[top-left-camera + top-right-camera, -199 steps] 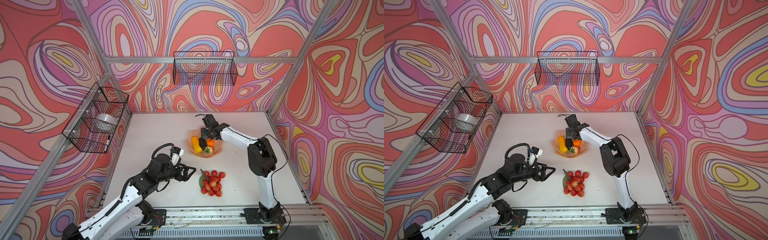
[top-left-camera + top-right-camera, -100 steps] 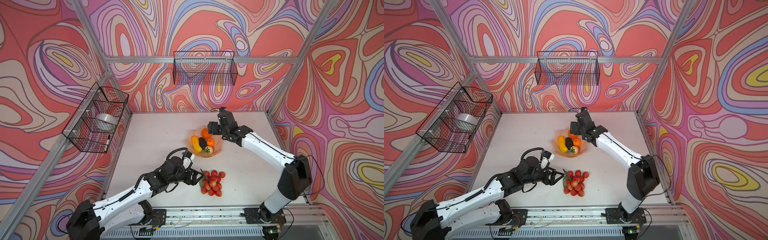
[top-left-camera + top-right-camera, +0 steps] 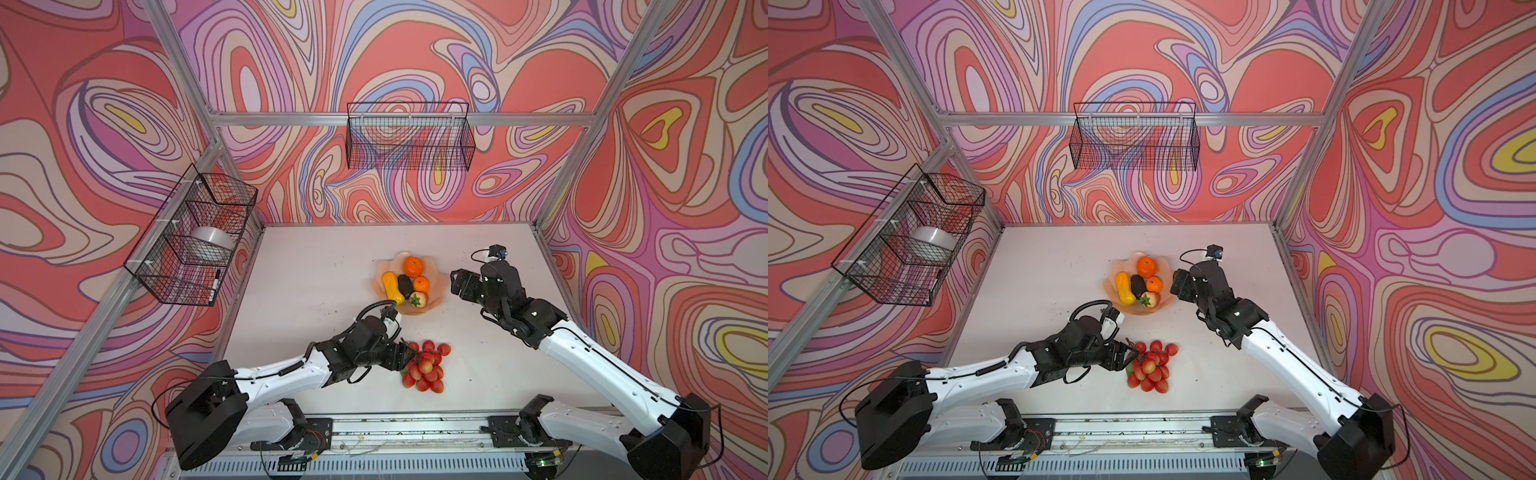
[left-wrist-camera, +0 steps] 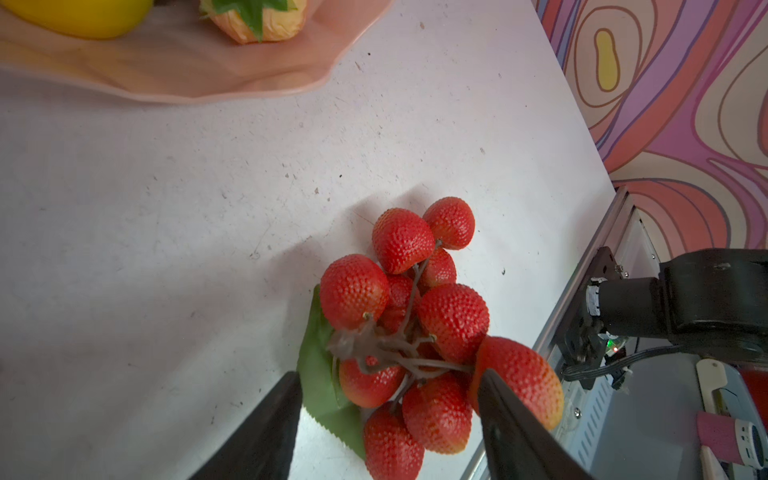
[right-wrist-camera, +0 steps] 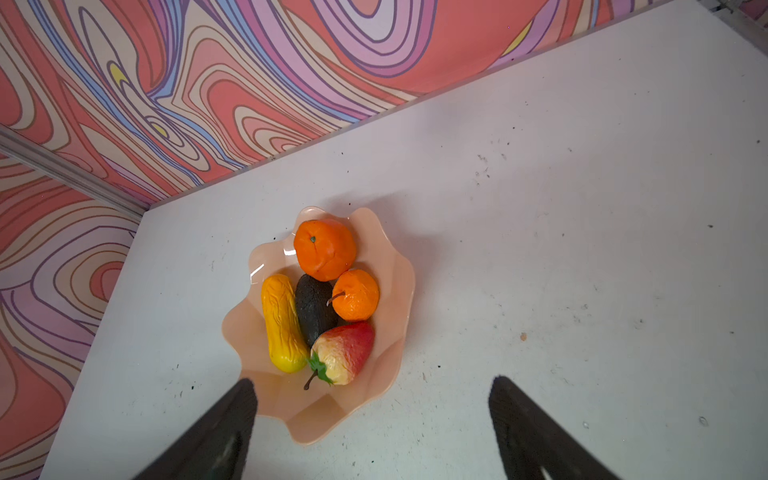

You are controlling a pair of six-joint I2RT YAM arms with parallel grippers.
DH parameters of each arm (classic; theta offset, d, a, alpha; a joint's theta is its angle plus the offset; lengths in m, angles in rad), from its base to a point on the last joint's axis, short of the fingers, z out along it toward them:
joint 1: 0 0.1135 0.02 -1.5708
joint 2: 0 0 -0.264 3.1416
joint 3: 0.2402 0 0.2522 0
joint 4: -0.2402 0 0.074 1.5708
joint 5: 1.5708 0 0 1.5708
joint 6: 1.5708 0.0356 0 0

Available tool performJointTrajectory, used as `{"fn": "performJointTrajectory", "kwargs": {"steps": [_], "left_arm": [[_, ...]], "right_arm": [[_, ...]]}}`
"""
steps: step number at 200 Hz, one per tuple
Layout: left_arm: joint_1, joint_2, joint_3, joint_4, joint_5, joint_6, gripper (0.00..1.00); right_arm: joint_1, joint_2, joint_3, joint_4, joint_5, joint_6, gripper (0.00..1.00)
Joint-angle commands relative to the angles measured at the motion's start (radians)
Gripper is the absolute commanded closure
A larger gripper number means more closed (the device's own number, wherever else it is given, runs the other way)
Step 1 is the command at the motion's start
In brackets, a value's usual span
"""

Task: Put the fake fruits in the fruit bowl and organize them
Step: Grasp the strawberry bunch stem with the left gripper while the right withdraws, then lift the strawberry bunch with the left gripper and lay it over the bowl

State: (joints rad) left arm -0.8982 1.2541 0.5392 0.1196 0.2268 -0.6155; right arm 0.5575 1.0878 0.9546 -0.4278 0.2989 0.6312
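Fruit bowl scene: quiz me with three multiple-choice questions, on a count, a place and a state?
1. How many fruits lie in the fruit bowl? A three B five C seven
2. Where is the red bunch? A in the bowl B on the table, outside the bowl C hanging on the wall
3. The right gripper is: A open, empty B shut on a fruit C shut, empty
1 B: five show in the right wrist view. 2 B: it lies on bare tabletop. 3 A: jaws wide, nothing held.
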Motion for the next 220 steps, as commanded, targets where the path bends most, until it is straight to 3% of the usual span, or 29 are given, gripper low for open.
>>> {"fn": "performJointTrajectory", "kwargs": {"steps": [1,88,136,220], "left_arm": [[-0.007,0.03,0.031,0.056,-0.021,-0.024,0.36],[-0.008,0.148,0.097,0.066,-0.022,-0.049,0.7],[-0.008,0.078,0.104,-0.035,-0.051,-0.055,1.0],[0.027,-0.209,0.187,-0.167,-0.058,-0.055,1.0]], "right_arm": [[-0.001,-0.052,-0.013,-0.026,0.04,0.024,0.08],[-0.001,-0.155,-0.057,-0.089,0.071,0.039,0.07],[-0.001,-0.158,-0.074,-0.076,0.073,0.039,0.06],[-0.002,-0.178,-0.146,0.036,0.052,0.008,0.02]]}}
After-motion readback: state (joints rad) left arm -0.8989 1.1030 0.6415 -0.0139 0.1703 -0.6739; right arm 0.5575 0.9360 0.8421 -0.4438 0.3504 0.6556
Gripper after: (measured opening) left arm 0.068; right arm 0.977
